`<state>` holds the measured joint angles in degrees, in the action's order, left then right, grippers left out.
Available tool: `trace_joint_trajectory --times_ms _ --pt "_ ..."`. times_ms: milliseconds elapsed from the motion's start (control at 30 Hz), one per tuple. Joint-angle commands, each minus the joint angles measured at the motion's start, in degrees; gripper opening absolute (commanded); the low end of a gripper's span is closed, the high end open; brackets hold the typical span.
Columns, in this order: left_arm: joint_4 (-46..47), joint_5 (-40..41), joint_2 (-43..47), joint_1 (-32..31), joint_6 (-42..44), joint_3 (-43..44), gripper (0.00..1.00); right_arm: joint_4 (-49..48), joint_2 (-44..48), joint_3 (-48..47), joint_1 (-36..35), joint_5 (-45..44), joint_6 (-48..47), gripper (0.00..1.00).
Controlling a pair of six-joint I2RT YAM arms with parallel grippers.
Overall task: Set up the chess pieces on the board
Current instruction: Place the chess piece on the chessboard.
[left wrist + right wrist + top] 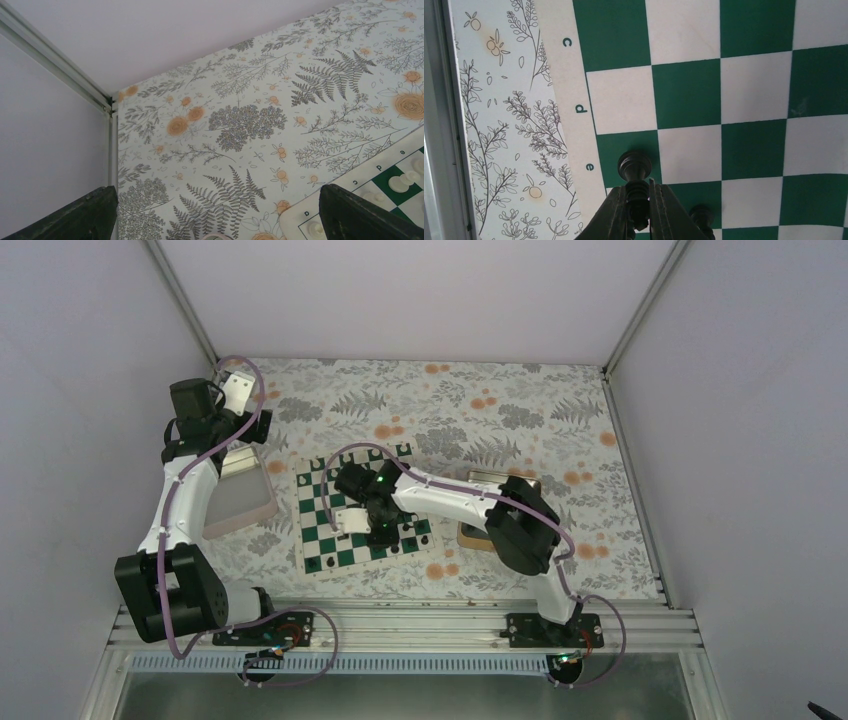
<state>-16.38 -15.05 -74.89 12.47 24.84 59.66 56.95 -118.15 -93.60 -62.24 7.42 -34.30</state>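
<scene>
The green-and-white board (pixel 330 508) lies in the middle of the table. My right gripper (pixel 639 187) hangs over the board's near edge, by the letter e, shut on a small black chess piece (pixel 636 172) that it holds by the stem, base down. A second black piece (pixel 701 215) stands just right of the fingers. From above, the right gripper (pixel 378 530) sits over the board's near rows, with black pieces (pixel 400 543) beside it. My left gripper (pixel 220 210) is open and empty above the table at the back left. White pieces (pixel 400 182) stand on the board's far corner (pixel 300 220).
A pinkish-rimmed tray (pixel 240 502) lies left of the board under the left arm. A gold tray (pixel 480 532) lies to the right, mostly covered by the right arm. Grey walls close in the flowered table (pixel 480 410) on three sides.
</scene>
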Motion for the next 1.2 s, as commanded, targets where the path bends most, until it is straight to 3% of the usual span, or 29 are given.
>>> trace_joint_trajectory --times_ms 0,333,600,700,833,1033,1167 --pt "0.0 -0.2 -0.4 0.3 0.4 0.0 1.00 -0.2 -1.2 0.7 -0.4 1.7 0.0 0.04" --pt "0.1 0.0 -0.6 0.3 0.5 -0.2 1.00 -0.2 -1.6 1.1 -0.5 2.2 -0.4 0.04" --pt "0.2 0.4 -0.7 0.3 0.4 -0.2 1.00 0.4 -1.5 0.6 -0.5 2.4 -0.5 0.17" --pt "0.3 0.6 -0.8 0.3 0.4 -0.2 1.00 0.3 -0.6 0.1 -0.5 2.3 -0.1 0.25" --pt "0.1 0.7 -0.6 0.3 0.4 0.0 1.00 0.9 2.1 -0.9 0.0 0.9 0.3 0.28" --pt "0.2 1.1 -0.4 0.3 0.5 -0.1 1.00 3.6 8.9 -2.9 5.6 -0.7 0.8 0.33" --pt "0.1 1.1 -0.1 0.3 0.6 -0.1 1.00 4.6 14.0 -1.1 15.0 -1.3 0.6 0.36"
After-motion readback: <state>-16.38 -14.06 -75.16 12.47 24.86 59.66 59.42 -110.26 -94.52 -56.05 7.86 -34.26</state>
